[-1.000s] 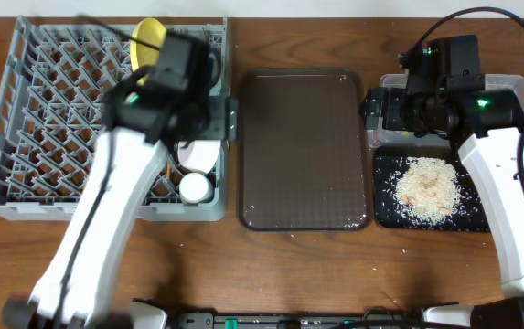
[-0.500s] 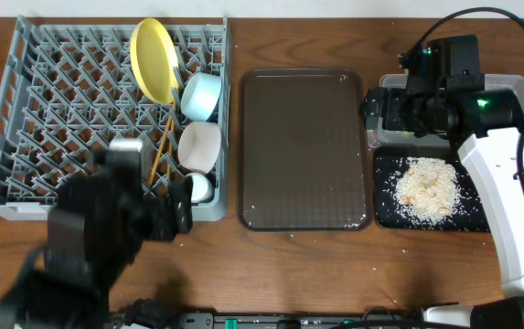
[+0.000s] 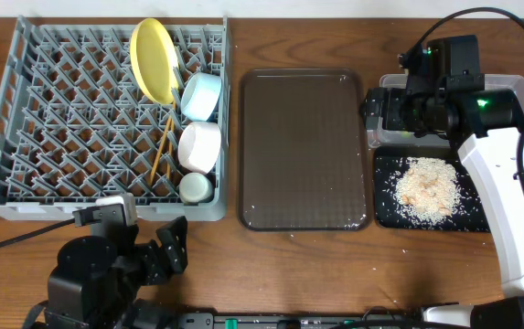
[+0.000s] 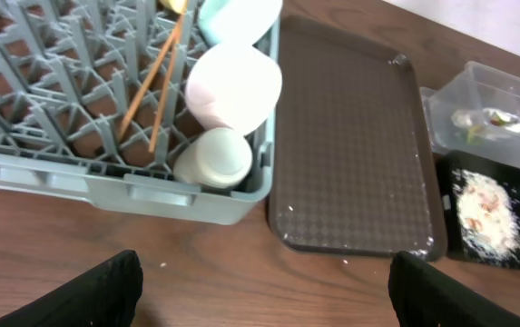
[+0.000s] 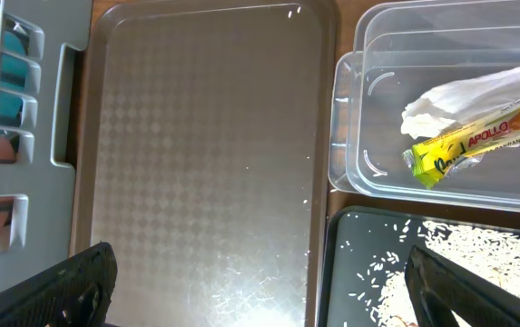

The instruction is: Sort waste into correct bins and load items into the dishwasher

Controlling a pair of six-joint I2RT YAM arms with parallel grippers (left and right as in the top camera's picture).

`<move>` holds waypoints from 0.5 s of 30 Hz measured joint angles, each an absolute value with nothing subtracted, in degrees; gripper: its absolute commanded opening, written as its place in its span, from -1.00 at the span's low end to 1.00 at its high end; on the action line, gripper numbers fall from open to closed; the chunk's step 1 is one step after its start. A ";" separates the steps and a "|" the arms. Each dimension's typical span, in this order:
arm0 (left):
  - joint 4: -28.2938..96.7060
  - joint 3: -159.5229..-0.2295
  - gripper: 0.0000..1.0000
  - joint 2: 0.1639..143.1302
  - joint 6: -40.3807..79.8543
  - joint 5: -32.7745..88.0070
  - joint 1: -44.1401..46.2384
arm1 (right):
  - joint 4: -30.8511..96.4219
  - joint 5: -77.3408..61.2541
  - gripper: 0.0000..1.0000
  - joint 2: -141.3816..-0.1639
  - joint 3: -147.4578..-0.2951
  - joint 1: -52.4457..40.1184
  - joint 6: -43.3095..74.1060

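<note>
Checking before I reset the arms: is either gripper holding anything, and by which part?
Nothing is held. The left gripper and the right gripper both stand open and empty.

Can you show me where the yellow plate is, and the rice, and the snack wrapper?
yellow plate point(image 3: 152, 60), overhead view, the middle of its face as it stands in the rack.
rice point(image 3: 426, 187), overhead view, the centre of the pile.
snack wrapper point(image 5: 477, 141), right wrist view, the printed middle of the wrapper.
</note>
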State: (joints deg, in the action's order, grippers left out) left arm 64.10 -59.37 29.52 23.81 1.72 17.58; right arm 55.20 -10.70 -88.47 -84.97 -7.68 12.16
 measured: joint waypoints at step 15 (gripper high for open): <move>26.70 -37.06 0.75 22.06 6.83 -1.87 7.11 | 55.18 -10.70 0.98 -88.47 -84.97 -7.68 12.16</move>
